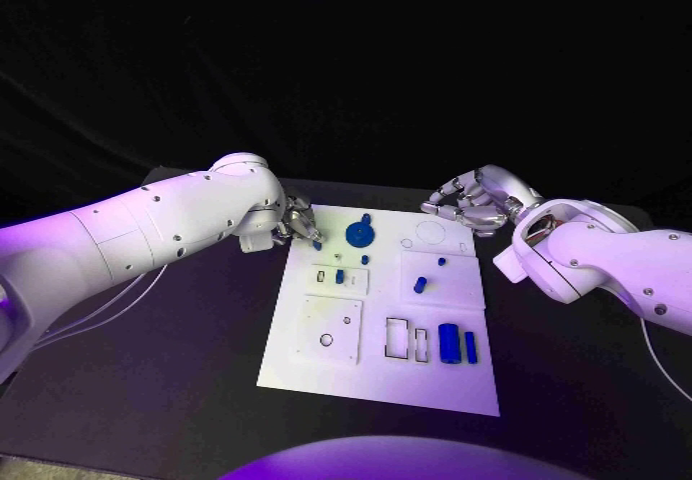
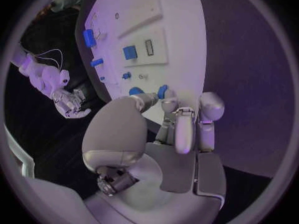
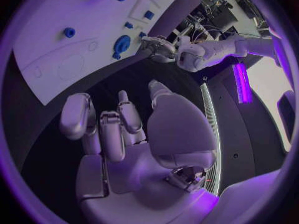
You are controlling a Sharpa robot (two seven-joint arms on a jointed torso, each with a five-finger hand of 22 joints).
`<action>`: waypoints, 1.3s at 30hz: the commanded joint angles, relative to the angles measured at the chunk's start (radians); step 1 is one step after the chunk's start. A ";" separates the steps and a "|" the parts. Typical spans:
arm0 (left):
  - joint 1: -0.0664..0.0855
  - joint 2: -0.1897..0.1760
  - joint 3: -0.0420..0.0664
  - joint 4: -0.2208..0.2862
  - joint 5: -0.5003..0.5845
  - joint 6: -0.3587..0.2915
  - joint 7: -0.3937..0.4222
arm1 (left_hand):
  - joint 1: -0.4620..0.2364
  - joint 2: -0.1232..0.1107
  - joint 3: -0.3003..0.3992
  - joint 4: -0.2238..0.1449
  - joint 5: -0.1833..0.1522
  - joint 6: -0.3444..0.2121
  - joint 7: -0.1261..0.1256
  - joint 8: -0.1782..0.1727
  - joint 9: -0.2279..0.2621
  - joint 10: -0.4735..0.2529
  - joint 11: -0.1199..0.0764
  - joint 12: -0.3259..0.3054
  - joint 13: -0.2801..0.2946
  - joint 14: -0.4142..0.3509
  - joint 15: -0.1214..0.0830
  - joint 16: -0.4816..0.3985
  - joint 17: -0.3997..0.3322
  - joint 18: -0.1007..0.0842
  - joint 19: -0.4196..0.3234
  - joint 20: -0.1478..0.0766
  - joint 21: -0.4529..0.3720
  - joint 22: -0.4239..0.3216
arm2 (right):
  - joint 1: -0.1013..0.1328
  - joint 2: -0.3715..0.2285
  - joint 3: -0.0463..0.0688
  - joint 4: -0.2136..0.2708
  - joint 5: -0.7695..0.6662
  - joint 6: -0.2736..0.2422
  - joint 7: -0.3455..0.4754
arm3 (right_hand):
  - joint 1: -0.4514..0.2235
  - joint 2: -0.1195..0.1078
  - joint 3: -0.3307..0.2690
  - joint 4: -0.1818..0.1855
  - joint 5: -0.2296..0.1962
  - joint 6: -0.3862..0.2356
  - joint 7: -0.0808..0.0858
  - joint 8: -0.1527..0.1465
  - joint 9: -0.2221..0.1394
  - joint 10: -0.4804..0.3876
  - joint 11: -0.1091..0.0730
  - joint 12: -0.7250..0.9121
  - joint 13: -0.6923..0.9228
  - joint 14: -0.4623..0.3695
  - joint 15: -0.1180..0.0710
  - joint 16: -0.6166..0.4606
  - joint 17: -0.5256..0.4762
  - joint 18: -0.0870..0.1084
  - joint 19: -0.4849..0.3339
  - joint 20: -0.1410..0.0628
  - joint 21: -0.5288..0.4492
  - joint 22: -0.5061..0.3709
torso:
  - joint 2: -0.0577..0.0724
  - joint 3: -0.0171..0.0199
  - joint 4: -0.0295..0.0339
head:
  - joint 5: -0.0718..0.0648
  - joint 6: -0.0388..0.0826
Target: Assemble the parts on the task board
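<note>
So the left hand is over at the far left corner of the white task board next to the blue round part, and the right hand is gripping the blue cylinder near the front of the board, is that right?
Partly. The right hand holds nothing; the head view shows it off the task board's far right corner, while the blue cylinder lies untouched near the front. The left hand is at the far left corner, beside the blue round part.

Dim, purple-lit scene against black; the white task board [image 1: 378,370] shines brightest; wrist views bend at edges.

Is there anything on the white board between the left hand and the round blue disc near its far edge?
In the head view, the left hand is at the white task board's far left corner. A small blue piece sits by its fingertips; beyond that, bare board up to the round blue disc.
</note>
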 commanded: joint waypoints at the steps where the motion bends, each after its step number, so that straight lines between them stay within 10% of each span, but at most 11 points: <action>1: -0.001 0.000 0.000 0.002 0.058 0.003 0.007 | 0.026 0.018 0.062 -0.027 0.002 -0.013 0.000 0.033 0.042 0.000 -0.003 -0.004 -0.003 0.040 -0.007 -0.006 0.074 -0.008 -0.003 -0.001 -0.001 0.003 | -0.001 0.001 0.000 0.000 -0.004 0.014 0.007 | 0.000 0.002 -0.006 -0.001 -0.003 -0.007 -0.003 0.004 0.001 -0.006 -0.001 0.002 0.000 0.076 -0.002 -0.004 0.140 0.011 0.002 -0.004 -0.006 -0.001 | 0.000 0.0002 0.0000 | 0.002 -0.001; 13: -0.001 -0.039 0.000 0.043 0.134 -0.027 0.017 | 0.009 0.001 0.152 -0.070 0.003 -0.023 0.000 0.058 0.069 0.008 -0.003 0.001 0.003 0.041 -0.007 -0.005 0.076 -0.008 -0.004 0.000 0.003 0.005 | -0.001 0.000 0.000 0.000 -0.004 0.014 0.006 | 0.000 0.002 -0.006 -0.001 -0.003 -0.007 -0.003 0.004 0.001 -0.006 -0.001 0.002 0.000 0.076 -0.002 -0.004 0.140 0.011 0.002 -0.004 -0.006 -0.001 | -0.001 0.0014 -0.0005 | 0.005 0.000; 28: -0.007 -0.210 0.001 0.293 0.104 -0.127 0.112 | -0.012 -0.025 0.218 -0.104 0.006 -0.013 -0.003 0.069 0.081 0.030 -0.007 0.014 0.022 0.052 -0.011 0.006 0.100 -0.013 0.014 -0.003 0.020 0.034 | 0.000 -0.014 0.000 0.012 -0.004 0.014 0.006 | 0.003 0.004 -0.008 -0.001 -0.003 -0.006 -0.003 0.004 0.001 -0.005 -0.001 0.004 0.001 0.077 -0.002 -0.003 0.143 0.011 0.003 -0.004 -0.004 0.001 | -0.008 0.0019 0.0064 | 0.008 -0.002; 39: -0.034 -0.255 0.000 0.390 0.024 -0.183 0.129 | -0.022 -0.048 0.262 -0.122 0.009 0.003 -0.009 0.072 0.085 0.057 -0.013 0.024 0.040 0.063 -0.018 0.018 0.125 -0.017 0.030 -0.007 0.033 0.055 | 0.000 -0.019 0.000 0.009 -0.007 0.013 0.005 | 0.003 0.005 -0.009 -0.001 -0.003 -0.007 -0.003 0.005 0.001 -0.006 -0.001 0.003 0.000 0.076 -0.002 -0.005 0.140 0.011 0.002 -0.004 -0.006 0.000 | -0.007 0.0031 0.0056 | 0.014 -0.003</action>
